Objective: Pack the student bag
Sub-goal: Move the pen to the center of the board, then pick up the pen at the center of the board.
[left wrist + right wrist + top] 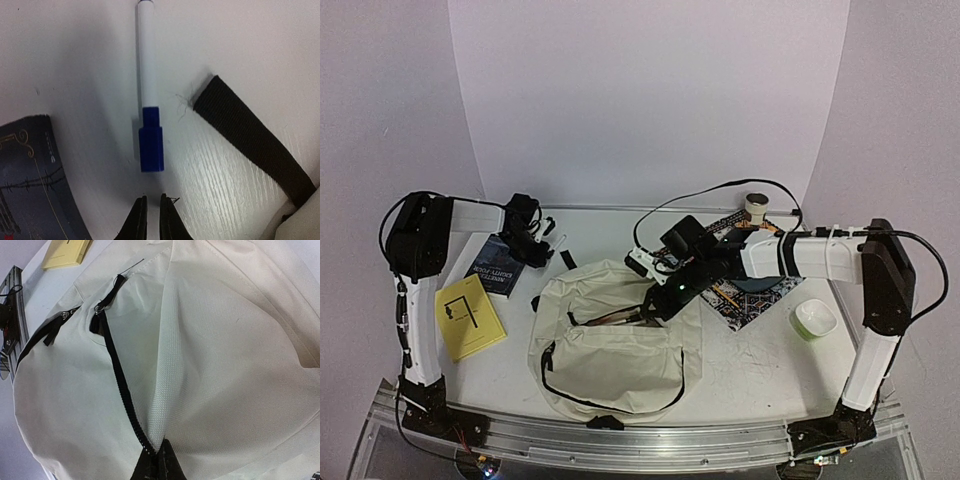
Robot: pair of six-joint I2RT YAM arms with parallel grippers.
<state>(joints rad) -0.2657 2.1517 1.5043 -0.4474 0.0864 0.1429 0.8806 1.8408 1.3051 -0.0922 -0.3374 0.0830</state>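
Observation:
The cream student bag (610,345) lies flat at the table's middle front, its main black zipper (116,375) open. My right gripper (657,300) is shut on the bag's fabric edge beside the zipper teeth and pinches it up into a fold (165,390). My left gripper (152,212) hovers at the back left with its jaws almost together and nothing between them. Just ahead of it, a white marker with a blue cap (150,120) lies on the table. A black strap end (247,132) lies to the marker's right.
A dark blue book (500,265) and a yellow book (470,316) lie at the left. A colourful patterned mat (755,295) sits under the right arm. A white and green bowl (814,318) and a cup are at the right.

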